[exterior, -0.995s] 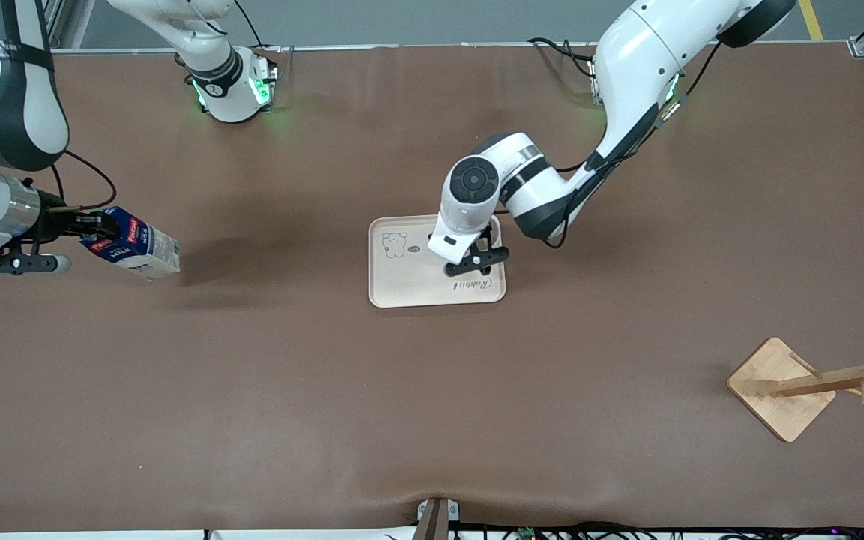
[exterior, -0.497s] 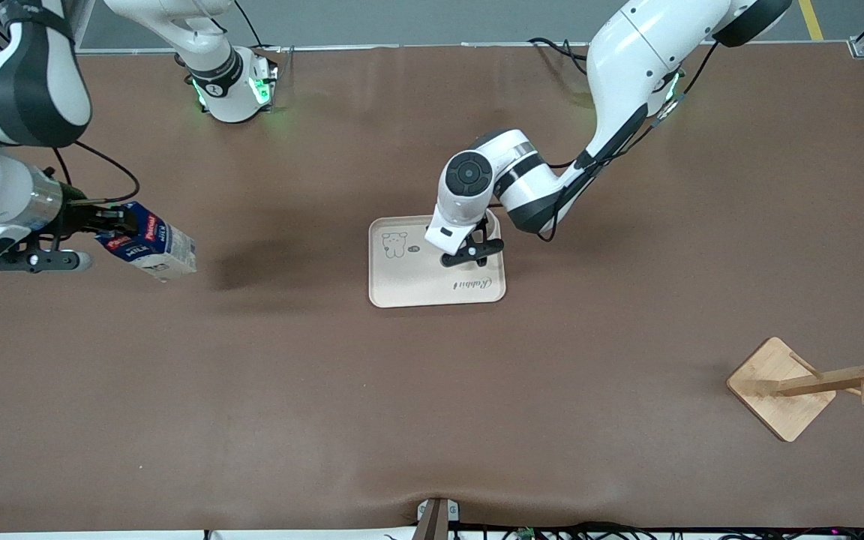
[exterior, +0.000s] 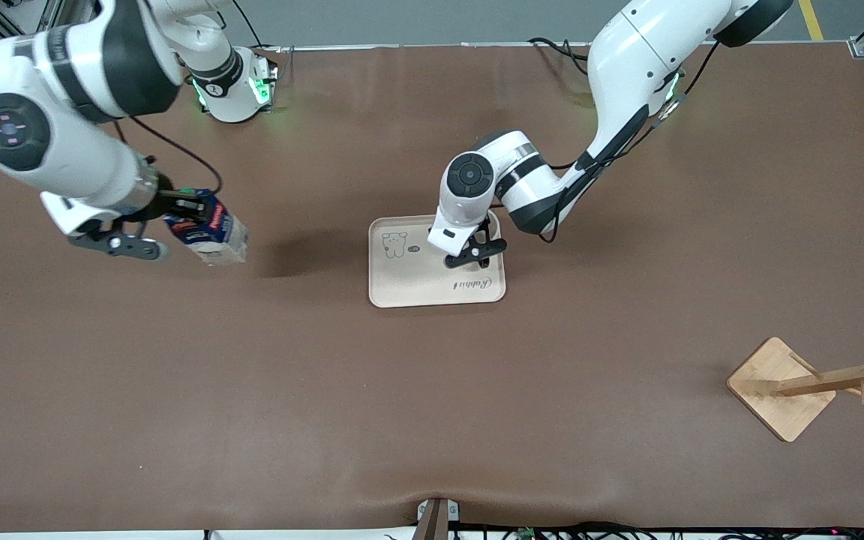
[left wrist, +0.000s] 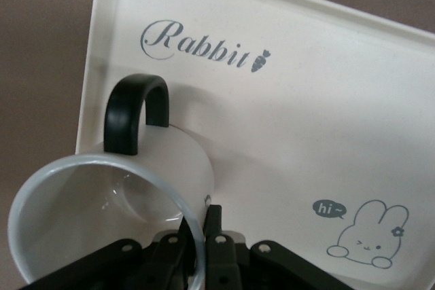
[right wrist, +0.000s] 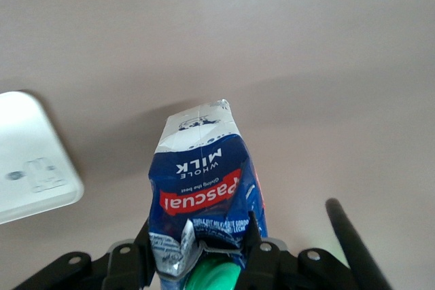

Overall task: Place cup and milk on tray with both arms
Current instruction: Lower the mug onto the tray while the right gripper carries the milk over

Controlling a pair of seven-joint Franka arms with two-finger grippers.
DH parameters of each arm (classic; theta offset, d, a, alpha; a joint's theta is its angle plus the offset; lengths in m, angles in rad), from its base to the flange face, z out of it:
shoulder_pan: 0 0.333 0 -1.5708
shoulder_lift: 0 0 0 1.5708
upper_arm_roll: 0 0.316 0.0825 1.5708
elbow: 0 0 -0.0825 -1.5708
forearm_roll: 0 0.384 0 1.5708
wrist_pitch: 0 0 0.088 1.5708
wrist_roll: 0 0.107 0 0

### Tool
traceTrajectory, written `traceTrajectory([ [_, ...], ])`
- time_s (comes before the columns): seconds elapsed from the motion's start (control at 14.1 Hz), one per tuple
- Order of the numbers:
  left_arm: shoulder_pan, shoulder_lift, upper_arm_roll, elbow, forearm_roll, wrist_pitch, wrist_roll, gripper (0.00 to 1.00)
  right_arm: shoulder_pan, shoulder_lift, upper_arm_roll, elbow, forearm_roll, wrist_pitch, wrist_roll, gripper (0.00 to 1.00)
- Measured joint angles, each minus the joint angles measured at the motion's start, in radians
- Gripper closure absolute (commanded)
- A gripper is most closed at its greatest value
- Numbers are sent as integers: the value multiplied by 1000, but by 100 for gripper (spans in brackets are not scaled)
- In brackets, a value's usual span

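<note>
Left gripper [left wrist: 197, 252]: clamped on the cup [left wrist: 115, 195] rim, over the tray [exterior: 409, 289].
Right gripper [right wrist: 197, 249]: gripping the milk [exterior: 207, 231], above the surface [exterior: 432, 405].

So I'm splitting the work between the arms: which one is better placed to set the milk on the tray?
The right. The right gripper is shut on the milk in the air over the table, while the left gripper is over the tray, shut on the cup.
</note>
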Motion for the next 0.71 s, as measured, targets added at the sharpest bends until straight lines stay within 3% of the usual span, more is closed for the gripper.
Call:
traceTrajectory([
  [0.07,1,0,0,1,0,3,-2,4,23,9,0,3,40,0,45,100],
  [0.14,2,0,0,3,0,4,-3,0,40,22,1,9,73,0,76,100],
  [0.71,8,-45,0,71,2,-27,-4,0,159,135,0,57,129,118,228,100],
])
